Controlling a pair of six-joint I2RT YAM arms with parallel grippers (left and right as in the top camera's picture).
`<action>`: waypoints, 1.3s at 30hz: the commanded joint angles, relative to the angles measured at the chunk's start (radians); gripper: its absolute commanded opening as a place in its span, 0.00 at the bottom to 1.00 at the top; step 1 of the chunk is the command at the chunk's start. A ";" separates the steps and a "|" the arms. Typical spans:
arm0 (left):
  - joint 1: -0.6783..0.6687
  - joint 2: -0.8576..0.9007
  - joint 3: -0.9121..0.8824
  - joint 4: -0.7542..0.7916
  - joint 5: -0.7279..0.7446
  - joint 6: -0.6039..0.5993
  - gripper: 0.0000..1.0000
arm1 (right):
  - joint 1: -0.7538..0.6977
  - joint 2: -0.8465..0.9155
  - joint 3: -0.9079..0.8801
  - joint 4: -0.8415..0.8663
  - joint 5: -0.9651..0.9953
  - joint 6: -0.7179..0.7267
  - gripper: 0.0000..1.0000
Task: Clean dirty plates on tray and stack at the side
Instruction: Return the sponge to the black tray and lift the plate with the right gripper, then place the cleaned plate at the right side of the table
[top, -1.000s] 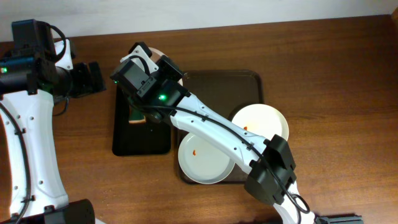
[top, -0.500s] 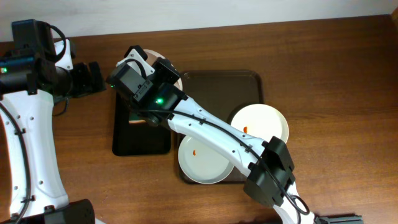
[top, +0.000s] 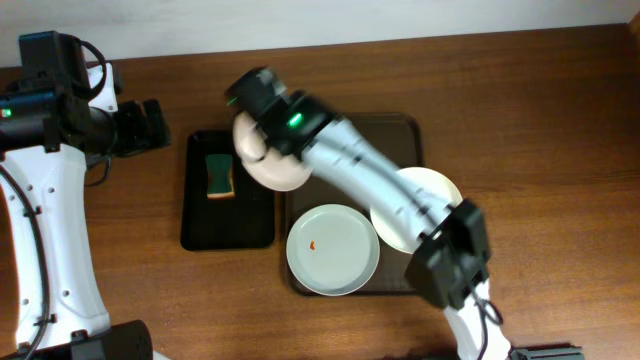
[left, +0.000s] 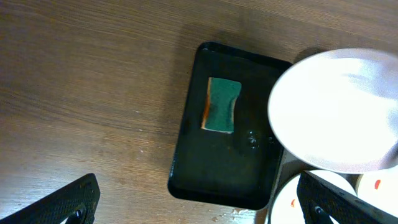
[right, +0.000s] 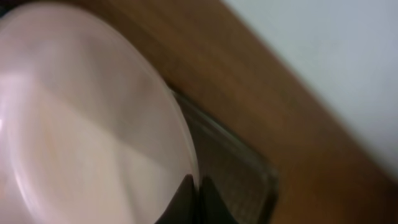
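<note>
My right gripper (right: 194, 200) is shut on the rim of a white plate (top: 266, 160), held tilted in the air over the gap between the black tray and the dark brown tray (top: 400, 130). The held plate also shows in the left wrist view (left: 336, 112) and fills the left half of the right wrist view (right: 87, 130). A second plate (top: 333, 250) with a small orange smear lies at the brown tray's front. A third plate (top: 435, 190) lies at its right edge, partly under my right arm. My left gripper (left: 199, 205) is open and empty, high over the table at the left.
A smaller black tray (top: 200, 225) lies left of the brown tray, with a green sponge (top: 220, 176) on it; both also show in the left wrist view, tray (left: 217, 174) and sponge (left: 221, 104). A white wall runs along the table's far edge.
My right gripper has swung down and right, off the black tray, with a plate still held in it. The sponge is uncovered. The left arm has not moved.
</note>
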 joint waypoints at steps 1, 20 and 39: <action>0.003 -0.007 0.004 0.011 0.087 0.005 1.00 | -0.261 -0.098 0.090 -0.095 -0.455 0.166 0.04; 0.003 -0.007 0.004 0.021 0.108 0.006 1.00 | -1.327 -0.097 -0.570 0.106 -0.694 0.280 0.04; 0.003 -0.007 0.004 0.019 0.107 0.005 1.00 | -0.834 -0.193 -0.670 -0.150 -0.491 0.195 0.41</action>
